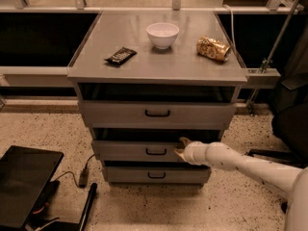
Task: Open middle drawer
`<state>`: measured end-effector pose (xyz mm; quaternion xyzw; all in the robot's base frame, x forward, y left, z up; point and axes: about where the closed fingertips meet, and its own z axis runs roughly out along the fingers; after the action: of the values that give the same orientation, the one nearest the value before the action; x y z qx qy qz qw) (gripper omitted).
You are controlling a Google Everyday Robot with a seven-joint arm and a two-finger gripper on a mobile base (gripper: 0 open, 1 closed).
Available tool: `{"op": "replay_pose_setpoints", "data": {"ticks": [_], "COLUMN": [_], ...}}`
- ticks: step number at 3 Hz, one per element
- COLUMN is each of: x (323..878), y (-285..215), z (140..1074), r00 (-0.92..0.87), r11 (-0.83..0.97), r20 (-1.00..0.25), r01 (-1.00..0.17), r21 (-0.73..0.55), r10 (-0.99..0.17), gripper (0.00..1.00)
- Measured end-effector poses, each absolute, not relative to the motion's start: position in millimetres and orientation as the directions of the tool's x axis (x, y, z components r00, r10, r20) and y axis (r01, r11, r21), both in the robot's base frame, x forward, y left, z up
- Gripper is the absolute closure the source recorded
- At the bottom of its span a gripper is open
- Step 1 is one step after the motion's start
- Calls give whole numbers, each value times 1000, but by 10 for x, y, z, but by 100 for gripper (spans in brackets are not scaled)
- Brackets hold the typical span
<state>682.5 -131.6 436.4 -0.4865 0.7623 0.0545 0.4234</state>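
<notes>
The grey metal cabinet (86, 73) has three drawers. The middle drawer (125, 149) is a wide shallow grey front with a small black bar handle (156, 151) at its centre. It stands out a little, with a dark gap above it. My gripper (181, 147) comes in from the right on a white arm (240, 163). Its fingertips sit at the drawer's front, just right of the handle, one at the top edge and one lower on the face. The top drawer (120, 113) and the bottom drawer (130, 174) lie above and below.
On the cabinet top stand a white bowl (162, 34), a dark snack bar (120, 56) and a gold can on its side. A black flat object (24, 182) and a cable (83, 174) lie on the speckled floor at left. Dark gear stands at the right edge.
</notes>
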Motion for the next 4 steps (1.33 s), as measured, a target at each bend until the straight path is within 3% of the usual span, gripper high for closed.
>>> {"op": "replay_pose_setpoints", "data": {"ticks": [4], "x": [6558], "y": [-1331], "z": [4405], "r00": [-170], "r11": [547], "r20": [-743], "r01": [-783], "r21": [-297], "r10": [-647], "gripper": [100]}}
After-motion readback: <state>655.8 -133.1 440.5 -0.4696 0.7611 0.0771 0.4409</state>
